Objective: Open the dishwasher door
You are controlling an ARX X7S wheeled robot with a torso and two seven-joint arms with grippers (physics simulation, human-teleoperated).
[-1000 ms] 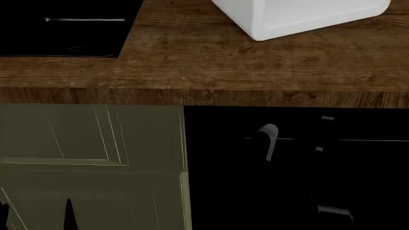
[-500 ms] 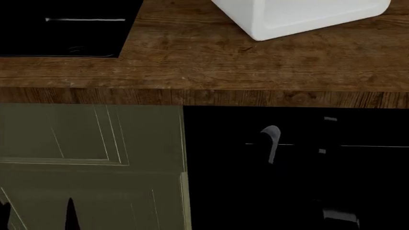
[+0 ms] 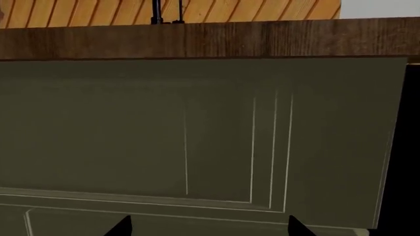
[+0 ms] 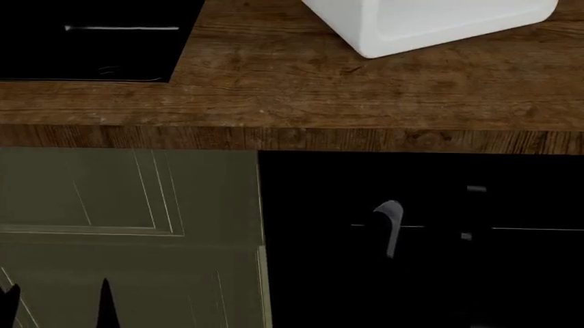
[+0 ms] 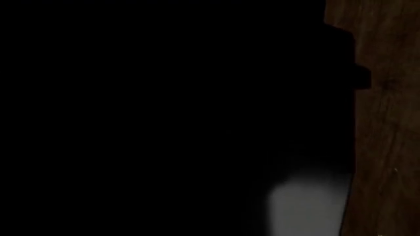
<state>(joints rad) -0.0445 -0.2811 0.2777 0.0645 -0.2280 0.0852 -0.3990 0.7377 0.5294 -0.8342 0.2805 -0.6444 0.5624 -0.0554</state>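
The dishwasher door is a glossy black panel under the wooden counter, right of the olive cabinet door. A thin pale line crosses it. My right arm is black against the black door. Only a curved grey part and small grey bits of the arm show, so its jaws cannot be made out. The right wrist view is almost all black, with wood along one side. My left gripper is open, facing the olive cabinet door with nothing between its fingertips.
A wooden countertop runs across above both doors. A white basin-like block sits at its back right and a black sink at its back left. A black strip of the dishwasher borders the cabinet door.
In the head view the pale line on the dishwasher door and the grey parts of my right arm have moved downward. The door's left edge has shifted slightly left. My left gripper has barely moved.
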